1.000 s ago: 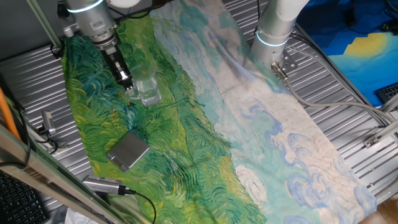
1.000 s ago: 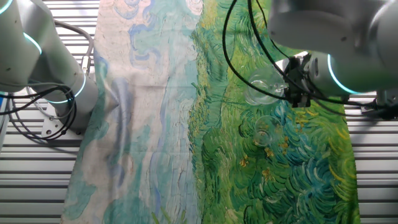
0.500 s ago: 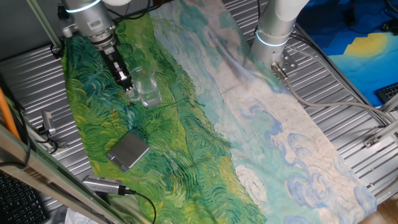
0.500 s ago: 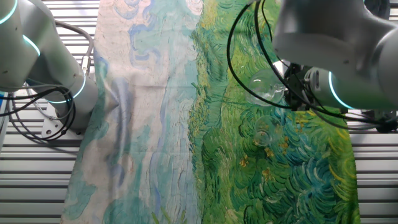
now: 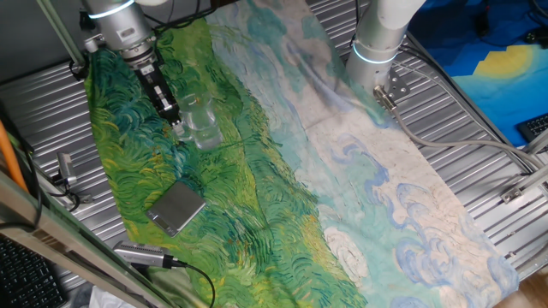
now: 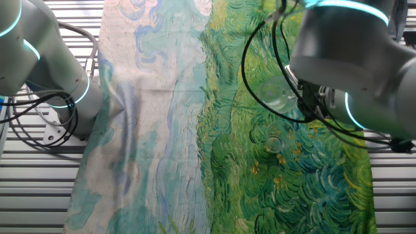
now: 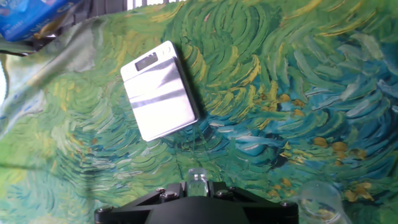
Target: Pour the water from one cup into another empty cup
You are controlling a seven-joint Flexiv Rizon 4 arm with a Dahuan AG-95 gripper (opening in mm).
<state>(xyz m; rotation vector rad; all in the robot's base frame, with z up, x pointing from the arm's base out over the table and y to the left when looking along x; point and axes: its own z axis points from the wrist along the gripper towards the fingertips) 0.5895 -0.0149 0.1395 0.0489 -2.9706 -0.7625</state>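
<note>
My gripper (image 5: 177,118) is shut on one cup (image 5: 194,109), a small clear glass held above the green cloth. In the other fixed view this held cup (image 6: 275,96) is roughly upright, with my gripper (image 6: 300,103) mostly hidden behind the arm. Just below it stands another cup (image 5: 206,135), upright on the cloth (image 6: 275,138). The hand view shows a strip of the held cup (image 7: 199,180) between the jaws and the standing cup (image 7: 319,203) at the bottom right. The water is too clear to make out.
A grey flat square block (image 5: 176,206) lies on the cloth in front of the cups, also seen in the hand view as the block (image 7: 160,90). A second robot arm's base (image 5: 377,51) stands at the far side. Ribbed metal table edges (image 5: 51,120) flank the cloth.
The arm has kept the held cup at about the same height. The standing cup and the block have not moved.
</note>
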